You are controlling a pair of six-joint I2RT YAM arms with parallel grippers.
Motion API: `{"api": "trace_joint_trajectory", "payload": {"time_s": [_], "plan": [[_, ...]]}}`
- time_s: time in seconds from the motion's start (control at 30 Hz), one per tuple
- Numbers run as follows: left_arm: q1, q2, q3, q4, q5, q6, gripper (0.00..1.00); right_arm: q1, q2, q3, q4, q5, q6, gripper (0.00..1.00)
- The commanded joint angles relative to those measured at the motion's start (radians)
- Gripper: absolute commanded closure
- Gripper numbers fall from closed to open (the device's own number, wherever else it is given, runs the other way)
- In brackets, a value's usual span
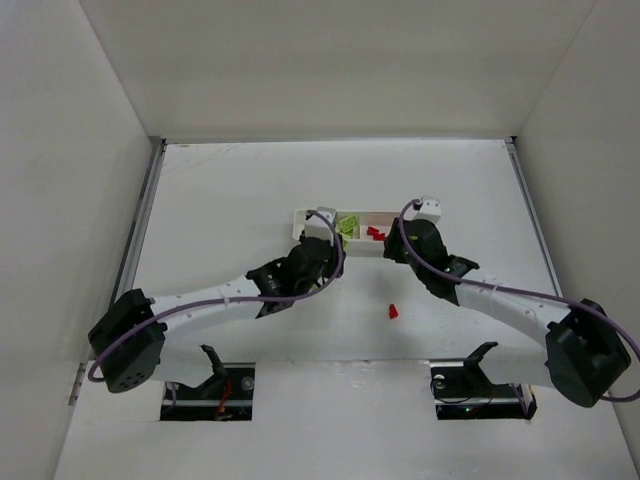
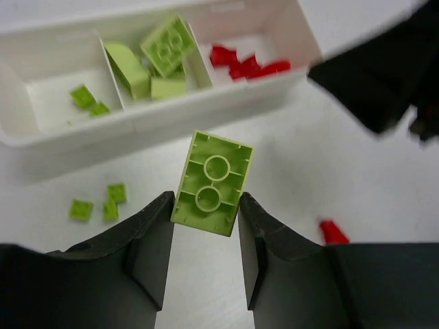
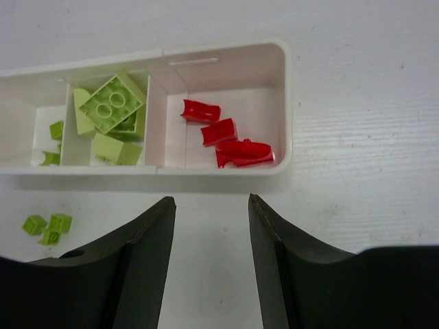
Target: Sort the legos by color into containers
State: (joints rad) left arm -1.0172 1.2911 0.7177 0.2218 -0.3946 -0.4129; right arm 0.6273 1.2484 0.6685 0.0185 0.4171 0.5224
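My left gripper (image 2: 206,205) is shut on a lime-green lego brick (image 2: 212,179), underside up, held in front of the white tray (image 2: 171,113). The tray's left compartment holds small green pieces (image 2: 88,100), the middle one larger green bricks (image 2: 168,44), and the right one red pieces (image 2: 243,65). My right gripper (image 3: 211,202) is open and empty just before the tray's front wall (image 3: 206,168), below the red pieces (image 3: 233,140). In the top view the left gripper (image 1: 322,235) and the right gripper (image 1: 397,247) both sit at the tray (image 1: 380,212).
Three small green pieces (image 2: 97,204) lie loose on the table left of the held brick, also in the right wrist view (image 3: 46,225). One red piece (image 1: 393,312) lies on the table near the arms. The right arm (image 2: 384,75) is close by.
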Motion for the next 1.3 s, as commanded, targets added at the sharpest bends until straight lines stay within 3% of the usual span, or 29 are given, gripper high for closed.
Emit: {"api": "trace_joint_trajectory", "payload": {"time_s": [0.0,0.17,0.33,0.7,1.03,1.27], "plan": [[0.074,0.06,0.116,-0.012,-0.009,-0.02,0.77,0.034,-0.052,-0.036,0.069,0.02,0.036,0.47],[0.194,0.262,0.305,-0.036,0.059,-0.038,0.77,0.058,-0.06,-0.075,0.103,0.025,0.039,0.47],[0.223,0.376,0.388,-0.065,0.034,-0.067,0.78,0.071,-0.082,-0.089,0.112,0.035,0.034,0.47],[0.222,0.415,0.345,-0.032,0.011,-0.202,0.78,0.076,-0.075,-0.092,0.121,0.029,0.034,0.47],[0.213,0.428,0.344,-0.042,0.043,-0.214,0.65,0.077,-0.09,-0.098,0.123,0.034,0.037,0.47],[0.216,0.448,0.338,-0.056,0.063,-0.228,0.62,0.077,-0.107,-0.101,0.113,0.035,0.039,0.47]]}}
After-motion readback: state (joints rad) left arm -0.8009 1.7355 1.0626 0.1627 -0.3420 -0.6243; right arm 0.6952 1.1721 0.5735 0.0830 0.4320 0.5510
